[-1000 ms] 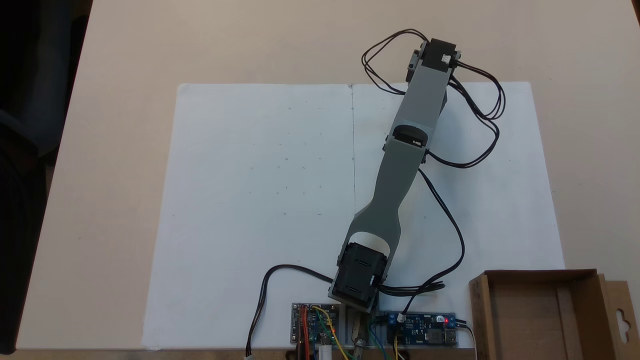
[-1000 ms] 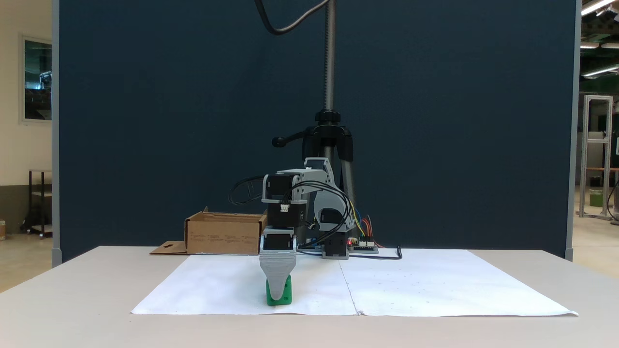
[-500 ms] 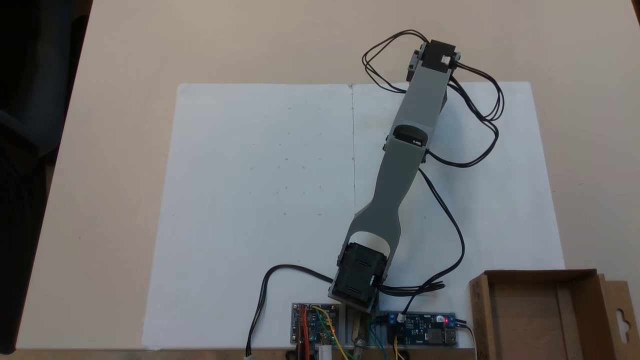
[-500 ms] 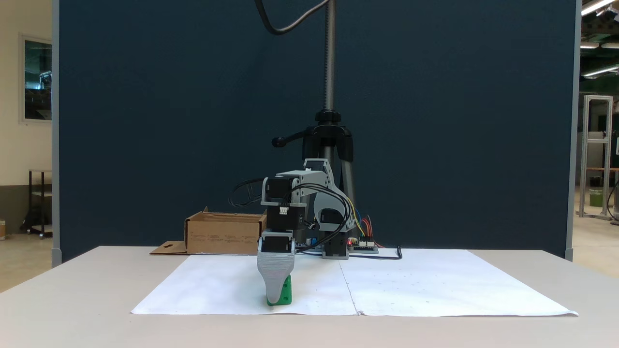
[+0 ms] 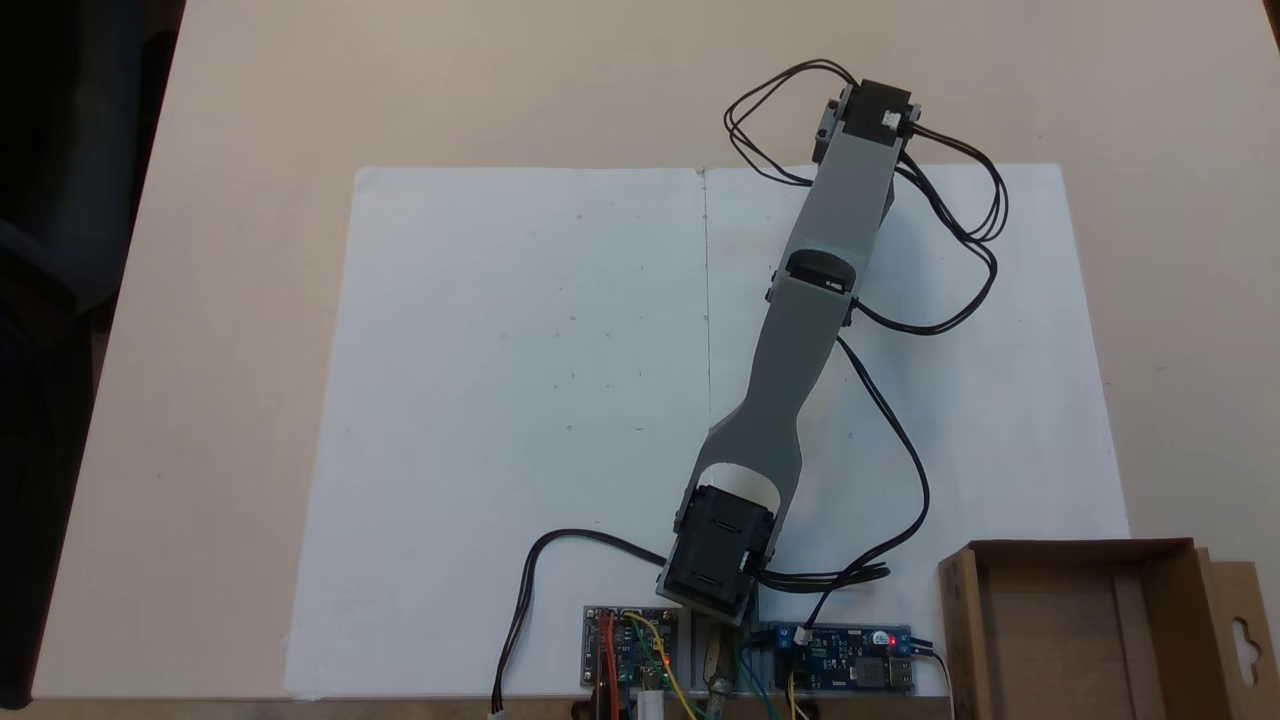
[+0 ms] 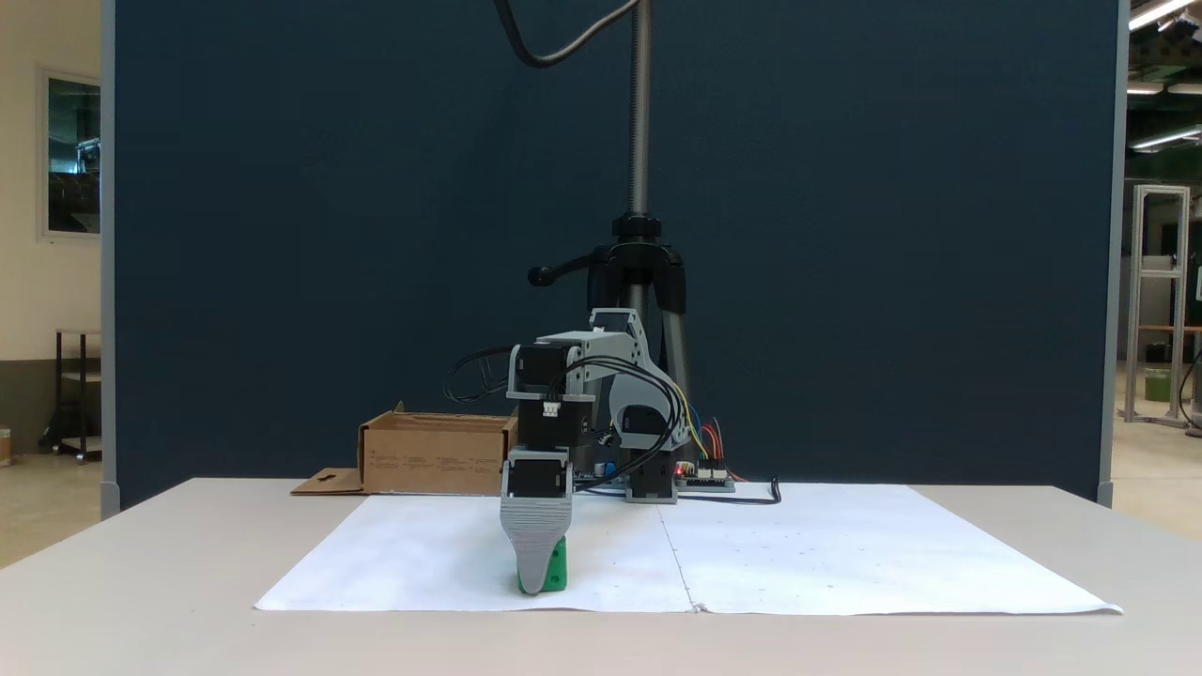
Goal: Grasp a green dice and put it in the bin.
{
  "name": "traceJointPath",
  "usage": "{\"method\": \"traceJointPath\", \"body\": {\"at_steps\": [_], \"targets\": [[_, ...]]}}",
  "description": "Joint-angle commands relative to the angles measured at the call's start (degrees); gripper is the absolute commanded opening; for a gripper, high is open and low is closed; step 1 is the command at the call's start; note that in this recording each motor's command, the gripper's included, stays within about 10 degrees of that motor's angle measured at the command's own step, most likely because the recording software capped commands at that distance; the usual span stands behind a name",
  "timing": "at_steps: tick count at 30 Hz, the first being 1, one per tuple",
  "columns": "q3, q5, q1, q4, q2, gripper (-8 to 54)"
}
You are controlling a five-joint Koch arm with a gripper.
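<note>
Gripper of the hobby arm stands tip-down on the white paper near its front edge in a fixed view, directly in front of the green dice, which rests on the paper and peeks out to the right of the grey finger. Compared with a second ago the gripper sits a little lower and slightly further left; over the last half second it has barely moved. Only one broad grey finger faces the camera, the other lying behind it, so whether the fingers are parted or pressed on the dice cannot be told. Much of the dice is hidden behind that finger, and only a few of its pips can be made out. In a fixed view from above, the arm stretches from its base at the near edge of the table to past the far edge of the paper, covering gripper and dice alike. The cardboard bin sits at the table's corner beside the circuit boards, cut off by the frame; its flap lies flat.
</note>
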Motion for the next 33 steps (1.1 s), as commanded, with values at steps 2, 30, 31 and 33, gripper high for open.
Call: {"method": "traceJointPath", "body": {"at_steps": [2,30,31,33], "targets": [[-1.9,-4.8,0.9,-1.8,1.3,15.9],[14.2,30.3,30.8,0.8,46.4,12.1],[14.2,30.8,33.4,0.8,46.6,12.1],[14.2,31.3,38.0,0.8,46.8,12.1]]}}
